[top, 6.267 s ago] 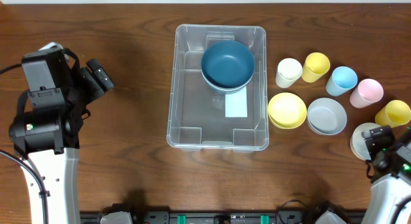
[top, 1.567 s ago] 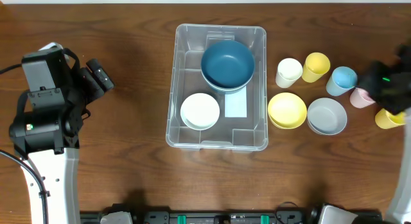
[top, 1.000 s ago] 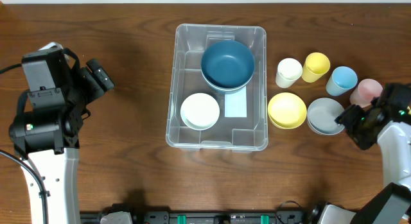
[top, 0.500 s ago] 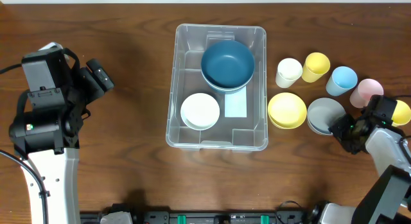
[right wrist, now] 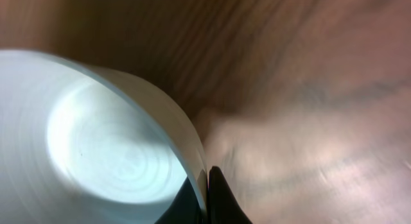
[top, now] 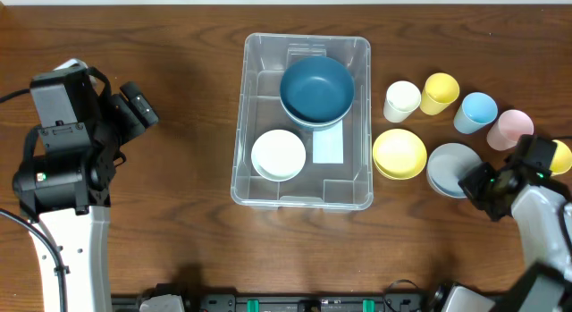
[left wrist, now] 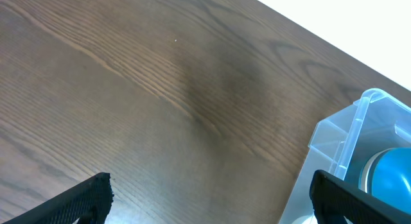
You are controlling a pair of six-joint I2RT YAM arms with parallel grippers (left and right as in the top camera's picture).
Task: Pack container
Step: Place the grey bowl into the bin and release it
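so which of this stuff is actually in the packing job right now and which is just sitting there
In the job: container, with blue bowl and white bowl inside; grey bowl, its rim pinched by the right gripper.
Just sitting, untouched, likely next: yellow bowl, cream cup, yellow cup, blue cup, pink cup; left gripper, open and idle.

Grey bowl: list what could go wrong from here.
The right hand pinches only the thin rim of the grey bowl; it may tilt or slip when lifted.
The yellow bowl sits close beside it and could get nudged.
The blue bowl and white bowl fill much of the container, leaving little room.
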